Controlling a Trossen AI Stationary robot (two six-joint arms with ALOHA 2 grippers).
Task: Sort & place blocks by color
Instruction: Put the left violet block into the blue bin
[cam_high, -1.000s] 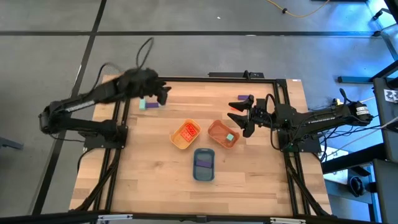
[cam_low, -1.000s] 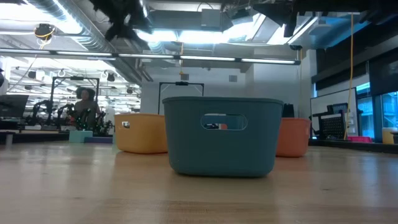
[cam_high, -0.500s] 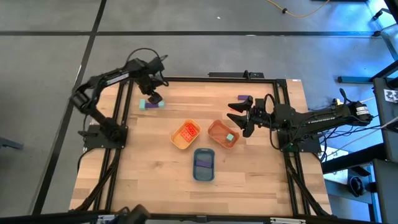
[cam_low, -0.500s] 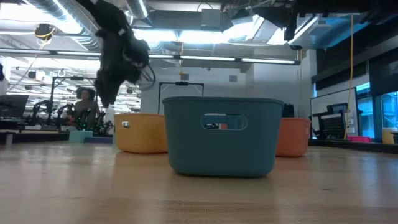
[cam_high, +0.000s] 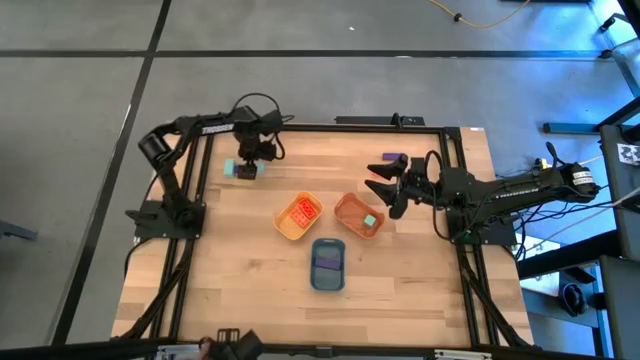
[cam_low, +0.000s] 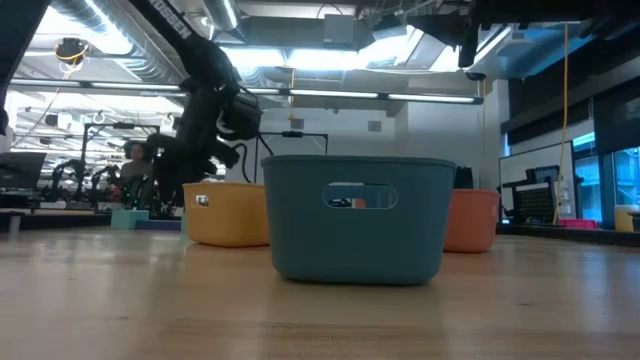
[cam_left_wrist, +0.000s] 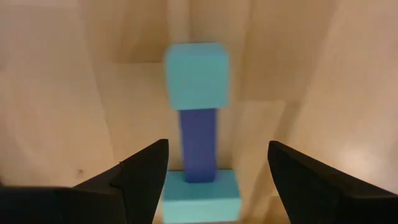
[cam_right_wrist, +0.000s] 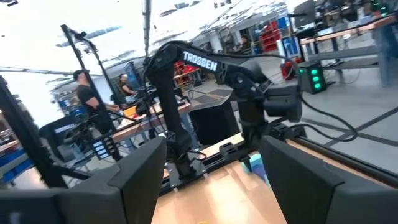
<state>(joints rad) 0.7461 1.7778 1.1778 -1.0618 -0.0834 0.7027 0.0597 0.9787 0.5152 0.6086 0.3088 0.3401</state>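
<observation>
Near the table's far left corner a purple block (cam_left_wrist: 199, 142) lies between two teal blocks (cam_left_wrist: 196, 74), the three flat on the wood in a row (cam_high: 240, 168). My left gripper (cam_high: 257, 152) hangs open just above them, its fingers standing to either side of the purple block (cam_left_wrist: 217, 149) without touching. My right gripper (cam_high: 376, 184) waits open beside the orange tray (cam_high: 345, 203), with another purple block (cam_high: 393, 158) on the table near it. Red-orange blocks (cam_high: 303, 211) lie in the yellow tray, a teal one (cam_high: 370, 221) in the orange tray, a purple one (cam_high: 327, 262) in the blue tray.
The yellow tray (cam_high: 285, 225), the orange tray and the blue tray (cam_high: 328, 282) stand grouped mid-table; in the low view the blue tray (cam_low: 355, 215) fills the front. Bare wood lies along the near edge. People and workbenches show in the room beyond.
My left arm has swung round at the table's far left corner, and its gripper has come down from high above the table to just over the row of teal and purple blocks. The blocks have stayed where they were.
</observation>
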